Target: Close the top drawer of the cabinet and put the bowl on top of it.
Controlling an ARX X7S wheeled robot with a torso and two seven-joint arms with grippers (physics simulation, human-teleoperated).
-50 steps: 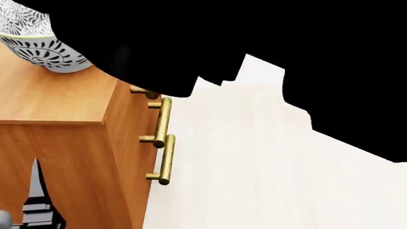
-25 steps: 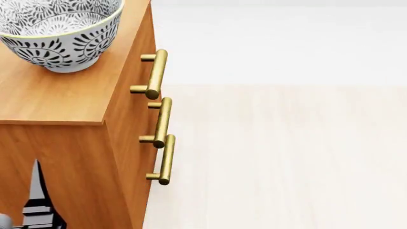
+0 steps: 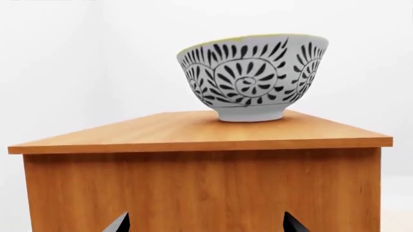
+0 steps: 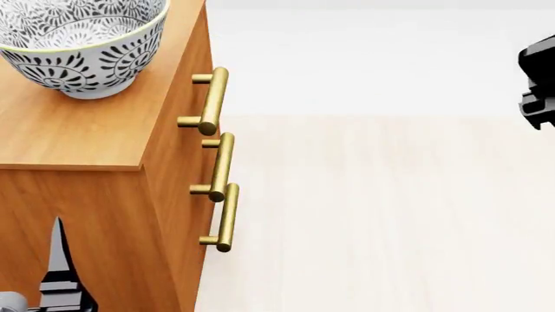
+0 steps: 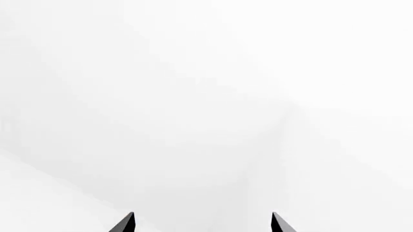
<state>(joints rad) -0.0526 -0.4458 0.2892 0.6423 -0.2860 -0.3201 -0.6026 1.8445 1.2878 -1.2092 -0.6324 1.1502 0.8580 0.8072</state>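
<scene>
The bowl (image 4: 82, 42), white-grey with a dark leafy pattern, stands upright on the flat top of the orange-brown cabinet (image 4: 78, 136). In the left wrist view the bowl (image 3: 253, 77) rests well back on the cabinet (image 3: 200, 188), clear of any gripper. The top drawer (image 4: 186, 97) lies flush with the two below it, and its brass handle (image 4: 212, 101) is in line with theirs. My left gripper (image 3: 206, 223) is open and empty, facing the cabinet's side panel; both of its fingers (image 4: 58, 260) show low against that panel. My right gripper (image 5: 203, 223) is open and faces blank white space.
Pale wood floor (image 4: 373, 214) spreads to the right of the cabinet front. A dark part of my right arm (image 4: 537, 84) juts in at the right edge of the head view. Two lower brass handles (image 4: 223, 195) stick out from the cabinet front.
A dark arm mass that hid the upper head view a second ago is gone, uncovering the bowl and top handle. A piece of the right arm now shows at the right edge.
</scene>
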